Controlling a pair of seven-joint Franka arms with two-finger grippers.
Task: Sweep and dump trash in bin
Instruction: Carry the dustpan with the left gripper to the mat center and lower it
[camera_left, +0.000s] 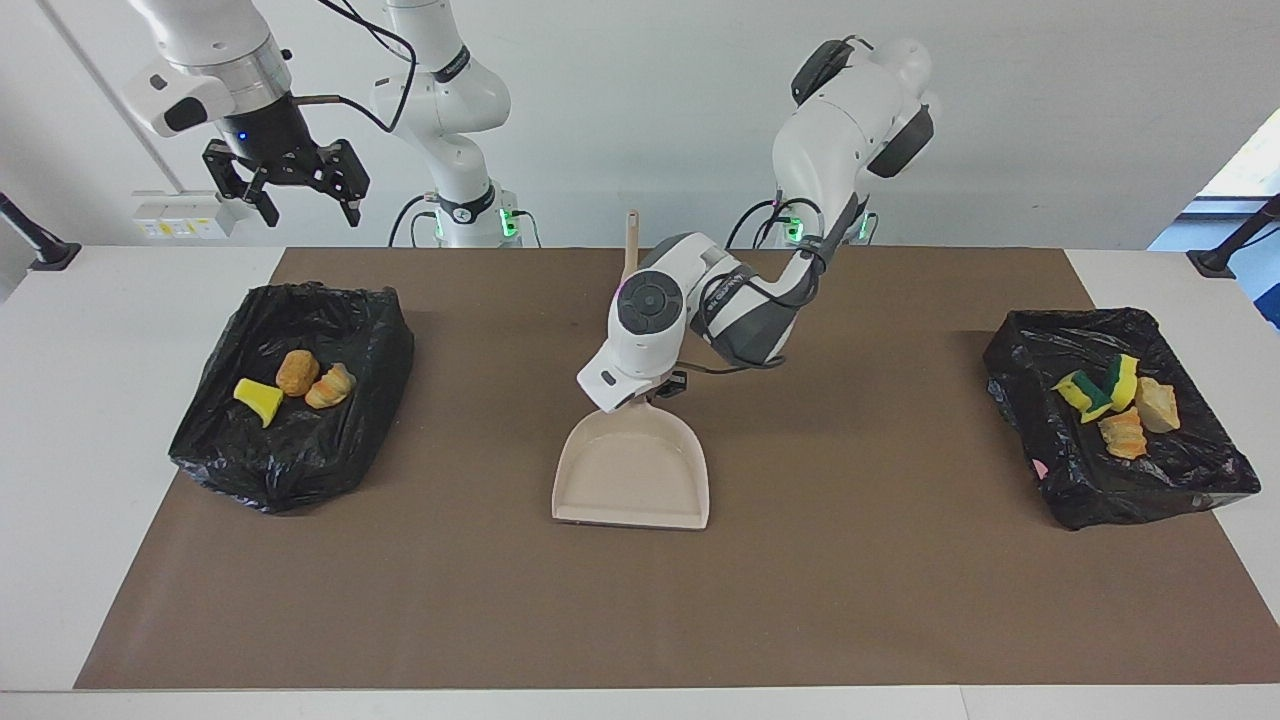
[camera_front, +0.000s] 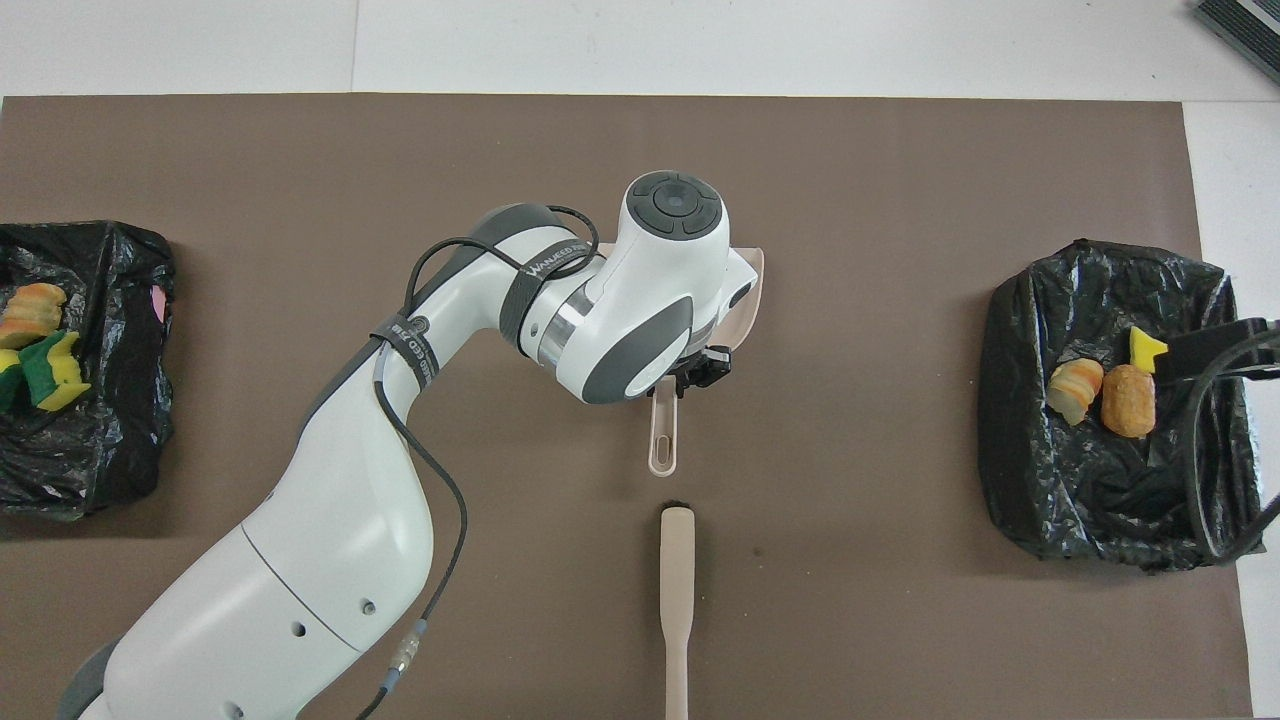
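i have the left gripper (camera_front: 690, 378) low on the dustpan (camera_left: 632, 470) handle mid-bench; whether its fingers are pinching the handle i cannot tell. the pan lies flat and empty, so i'd set it down gently and lift straight off. the right gripper (camera_left: 300, 195) waits spread above its bin (camera_left: 290, 410), which holds three lumps of trash (camera_left: 297, 382). the left-end bin (camera_left: 1120, 420) holds four more. the brush (camera_front: 677, 600) lies near the robots' edge.

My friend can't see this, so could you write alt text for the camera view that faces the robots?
The left claw is down at the handle end of a beige dustpan on a brown mat. Two black-lined bins at the table's ends hold yellow and tan trash; the right claw waits, raised.
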